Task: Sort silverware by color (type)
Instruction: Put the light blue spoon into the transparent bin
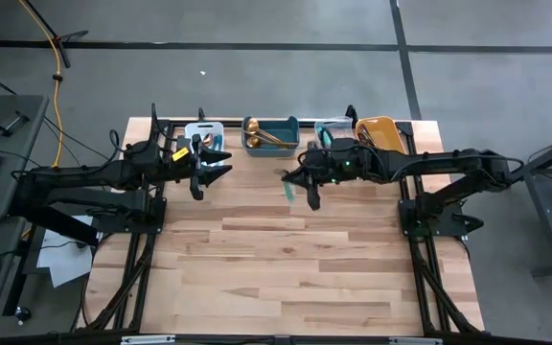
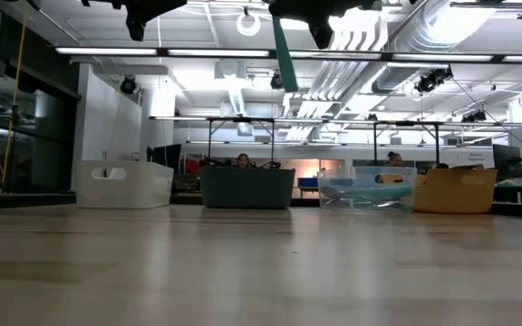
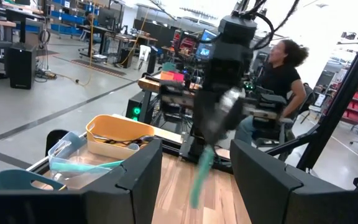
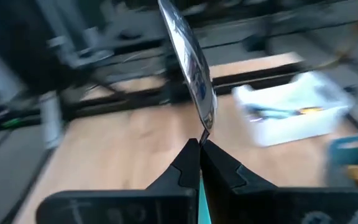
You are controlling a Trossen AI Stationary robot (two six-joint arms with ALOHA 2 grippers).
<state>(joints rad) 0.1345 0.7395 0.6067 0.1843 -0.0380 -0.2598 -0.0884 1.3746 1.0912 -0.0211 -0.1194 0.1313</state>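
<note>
My right gripper [image 1: 291, 178] is over the table's far middle, shut on a spoon with a silver bowl [image 4: 191, 59] and a teal-green handle [image 1: 288, 191]. The handle also shows high above the table in the low view [image 2: 285, 50]. My left gripper [image 1: 218, 163] waits open near the white bin [image 1: 202, 135], level and facing the right arm, with nothing between its fingers [image 3: 143, 180]. More silverware lies in the bins: gold spoons [image 1: 262, 134] in the teal bin, teal-handled pieces [image 3: 86, 165] in the clear bin. My right gripper pinches the utensil between its two fingertips [image 4: 188, 163] at the neck [image 4: 202, 138], where the silver bowl meets the teal handle. The bowl sticks out past the fingers. The handle [image 3: 199, 177] hangs slanting below them, lifted clear of the table.
Four bins line the far edge: white [image 4: 291, 118], teal [image 1: 272, 123], clear [image 1: 332, 127] and orange [image 1: 379, 128]. The wooden tabletop [image 1: 286, 268] stretches bare toward the near edge. A person sits beyond the table's right side [image 3: 284, 74].
</note>
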